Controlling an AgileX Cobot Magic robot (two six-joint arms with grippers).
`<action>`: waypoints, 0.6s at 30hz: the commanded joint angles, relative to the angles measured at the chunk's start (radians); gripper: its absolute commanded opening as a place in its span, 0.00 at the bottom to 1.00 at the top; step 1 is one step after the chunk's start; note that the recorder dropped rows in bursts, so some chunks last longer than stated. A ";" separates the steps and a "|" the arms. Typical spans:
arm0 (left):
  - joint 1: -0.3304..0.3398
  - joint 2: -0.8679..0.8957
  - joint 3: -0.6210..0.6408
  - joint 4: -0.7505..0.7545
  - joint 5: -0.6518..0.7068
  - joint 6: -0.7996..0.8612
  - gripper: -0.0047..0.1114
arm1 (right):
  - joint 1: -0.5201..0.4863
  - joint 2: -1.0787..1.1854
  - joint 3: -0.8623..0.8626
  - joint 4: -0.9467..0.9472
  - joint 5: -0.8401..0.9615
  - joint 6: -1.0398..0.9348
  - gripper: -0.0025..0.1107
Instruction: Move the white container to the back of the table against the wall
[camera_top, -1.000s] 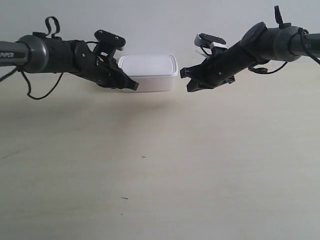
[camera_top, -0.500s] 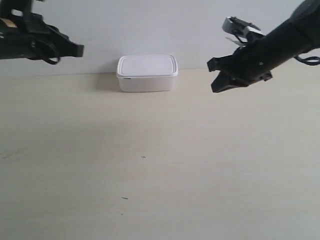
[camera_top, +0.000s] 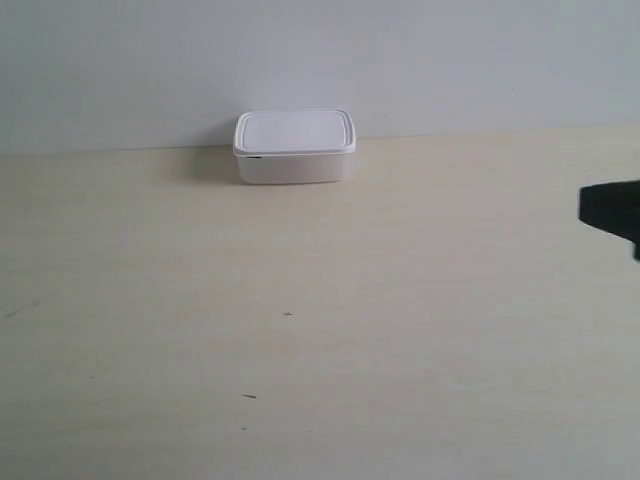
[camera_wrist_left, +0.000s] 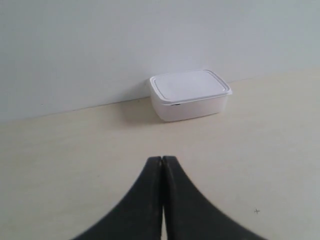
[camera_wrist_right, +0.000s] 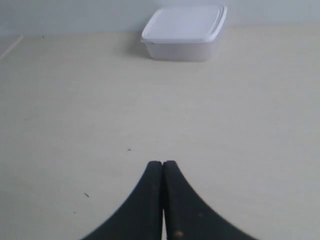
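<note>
The white container (camera_top: 295, 146) stands with its lid on at the back of the pale table (camera_top: 320, 330), touching the grey-white wall (camera_top: 320, 60). Both wrist views look at it from a distance: container (camera_wrist_left: 190, 94), container (camera_wrist_right: 184, 33). My left gripper (camera_wrist_left: 163, 159) is shut with nothing between its fingers, well short of the box. My right gripper (camera_wrist_right: 163, 163) is shut and empty too, farther from it. In the exterior view only a dark tip of the arm at the exterior view's right (camera_top: 612, 212) shows at the edge; the other arm is out of frame.
Tiny dark specks (camera_top: 287, 315) mark the tabletop in front of the box. The table meets the wall along a straight line behind the container.
Both arms have drawn back from the container's sides and outward. The arm at the exterior view's left has left the picture; the other shows only at the right edge. The box has stayed put.
</note>
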 joint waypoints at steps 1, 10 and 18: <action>0.002 -0.167 0.125 -0.014 -0.049 -0.010 0.04 | -0.003 -0.204 0.135 0.003 -0.179 0.022 0.02; 0.002 -0.107 0.196 0.010 -0.323 -0.007 0.04 | -0.003 -0.094 0.208 0.003 -0.474 0.011 0.02; 0.002 -0.108 0.196 0.015 -0.265 -0.005 0.04 | -0.003 -0.070 0.208 0.003 -0.478 0.011 0.02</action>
